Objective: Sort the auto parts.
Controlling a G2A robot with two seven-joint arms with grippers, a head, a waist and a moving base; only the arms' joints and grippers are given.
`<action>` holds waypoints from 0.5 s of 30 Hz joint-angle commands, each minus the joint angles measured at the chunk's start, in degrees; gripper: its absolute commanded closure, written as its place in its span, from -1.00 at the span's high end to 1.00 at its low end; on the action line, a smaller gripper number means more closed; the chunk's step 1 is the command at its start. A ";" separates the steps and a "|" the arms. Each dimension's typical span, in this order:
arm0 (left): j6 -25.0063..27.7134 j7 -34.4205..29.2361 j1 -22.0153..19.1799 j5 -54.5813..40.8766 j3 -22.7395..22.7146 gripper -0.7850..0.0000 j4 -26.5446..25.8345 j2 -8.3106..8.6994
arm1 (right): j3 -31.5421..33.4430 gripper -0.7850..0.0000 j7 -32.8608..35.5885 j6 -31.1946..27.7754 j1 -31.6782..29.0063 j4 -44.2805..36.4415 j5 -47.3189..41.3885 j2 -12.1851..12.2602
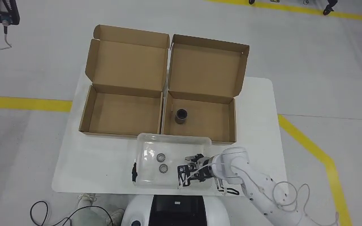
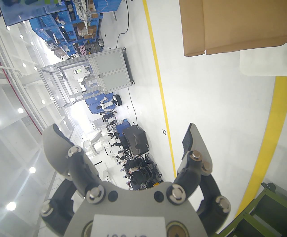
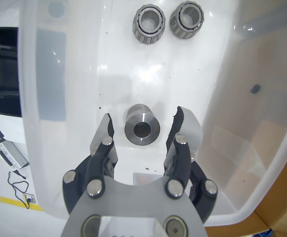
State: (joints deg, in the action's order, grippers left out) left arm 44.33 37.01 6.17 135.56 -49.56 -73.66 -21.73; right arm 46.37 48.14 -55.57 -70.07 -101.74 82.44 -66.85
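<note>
A clear plastic bin [image 1: 169, 136] stands at the table's front edge. Two ribbed steel bearings [image 1: 161, 157] [image 1: 164, 168] lie side by side in its left half; the right wrist view shows them as bearings [image 3: 149, 23] [image 3: 187, 19] on the bin floor [image 3: 157, 78]. My right gripper [image 1: 190, 169] is down inside the bin. It [image 3: 143, 116] is open, with one finger on each side of a smooth steel bushing [image 3: 142, 130] standing on its end, not touching it. My left gripper [image 2: 122, 137] is open and holds nothing, off the table and facing the room.
Behind the bin stand two open cardboard boxes. The left box [image 1: 121, 113] has nothing in it. The right box [image 1: 220, 121] holds one dark cylindrical part [image 1: 181, 116]. A cardboard flap [image 2: 224, 27] and a table corner [image 2: 257, 65] appear in the left wrist view.
</note>
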 commanded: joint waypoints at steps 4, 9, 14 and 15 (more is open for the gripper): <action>0.00 0.00 0.00 0.00 0.00 1.00 0.00 0.00 | -1.85 -0.48 0.65 0.08 1.19 0.62 0.52 -0.06; 0.00 0.00 0.00 0.00 0.00 1.00 0.00 0.00 | -2.61 -1.00 0.43 -0.14 1.84 0.24 0.77 0.19; 0.00 0.00 0.00 0.00 0.00 1.00 0.00 0.00 | -2.59 -1.00 -1.22 -0.19 2.24 -0.91 -0.04 0.37; 0.00 0.00 0.00 0.00 0.00 1.00 0.00 0.00 | -2.53 -1.00 -2.25 -0.30 2.36 -1.23 -0.24 0.39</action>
State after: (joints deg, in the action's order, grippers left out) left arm 44.33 37.01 6.17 135.56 -49.56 -73.66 -21.73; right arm 43.77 47.15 -55.75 -67.84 -102.55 82.50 -66.47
